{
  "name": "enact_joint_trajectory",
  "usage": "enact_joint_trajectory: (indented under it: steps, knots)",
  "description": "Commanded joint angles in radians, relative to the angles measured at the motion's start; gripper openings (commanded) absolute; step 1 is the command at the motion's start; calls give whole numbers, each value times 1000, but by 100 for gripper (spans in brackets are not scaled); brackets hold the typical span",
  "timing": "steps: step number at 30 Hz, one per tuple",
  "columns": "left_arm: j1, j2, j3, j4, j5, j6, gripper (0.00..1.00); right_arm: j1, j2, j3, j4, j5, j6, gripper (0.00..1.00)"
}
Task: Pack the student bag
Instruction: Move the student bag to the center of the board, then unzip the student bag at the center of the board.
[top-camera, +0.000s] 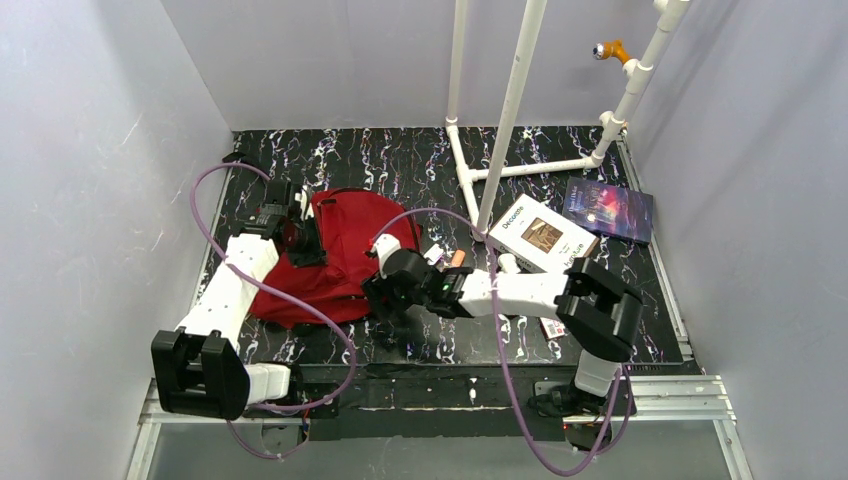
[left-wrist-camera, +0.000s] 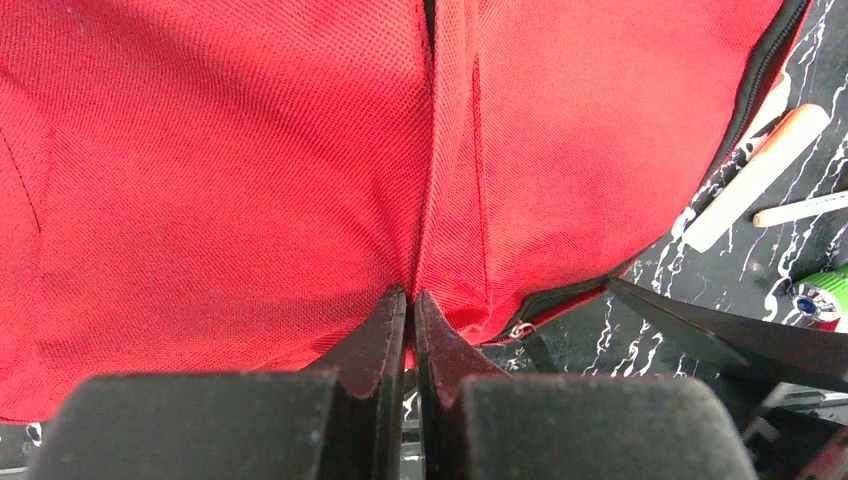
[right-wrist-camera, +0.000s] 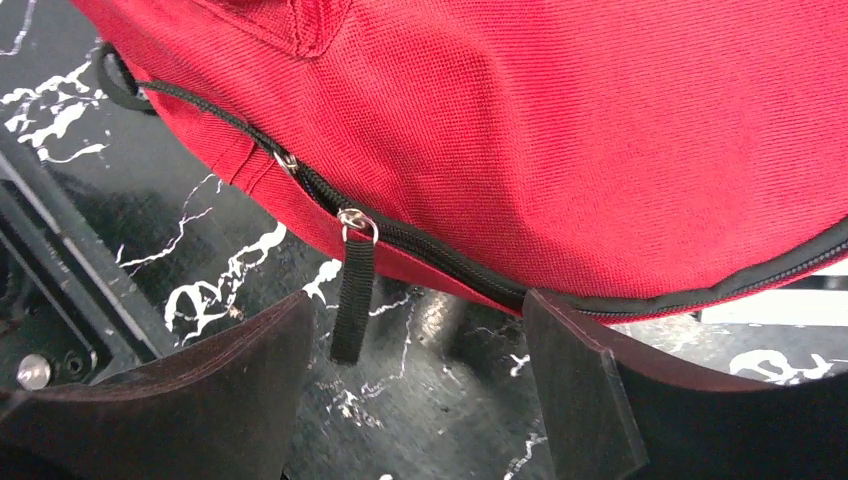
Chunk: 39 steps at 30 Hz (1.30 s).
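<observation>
Plainly see the student bag (top-camera: 340, 255) slumped flat on the black marbled desk (top-camera: 400, 160), toward nine o'clock of the desk's middle, red fabric up, black zipper trim running along its edge. Find the left tool (left-wrist-camera: 410, 300) at the bag's ten o'clock side, closed tight, pinching a raised fold of the red cloth between its tips. Find the right tool (right-wrist-camera: 420, 310) at the bag's four o'clock edge, spread wide, gripping nothing, its fingers (right-wrist-camera: 250, 370) straddling the black zipper pull (right-wrist-camera: 352, 290) without touching it. Note a marker (left-wrist-camera: 755, 180) with an orange cap and a thin white pen (left-wrist-camera: 800, 210) lying on the desk just beside the bag's three o'clock rim, plus a green-topped item (left-wrist-camera: 825, 295) near them, too cropped to name. Farther out toward three o'clock, spot a white box (top-camera: 543, 235) marked Decorate, then a dark book (top-camera: 608, 210) just beside it at two o'clock, well apart from the bag. Beyond, around one o'clock, mark a white pipe frame (top-camera: 510, 110) standing on the desk.
</observation>
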Motion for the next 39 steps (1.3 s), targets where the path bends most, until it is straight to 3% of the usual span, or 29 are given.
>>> enact_joint_trajectory:
  steps: [1,7,11,22,27,33,37,39]
  knots:
    - [2,-80,-43,51,-6,17,0,58,65,83,60,168,42,83]
    - [2,-78,-69,85,5,23,0,66,142,136,47,197,55,75]
    - [2,-70,-62,88,14,24,0,68,173,171,3,192,49,59]
    - [3,-81,-57,84,-28,24,0,152,136,117,17,346,-20,43]
    - [4,-91,-67,84,-48,22,0,168,103,55,79,401,-42,55]
    - [4,-92,-78,97,-37,21,0,169,142,69,100,421,-5,52]
    - [4,-80,-65,95,-20,23,0,169,155,73,119,473,-22,24]
    - [3,-86,-75,97,-25,22,0,169,132,69,126,488,-33,21]
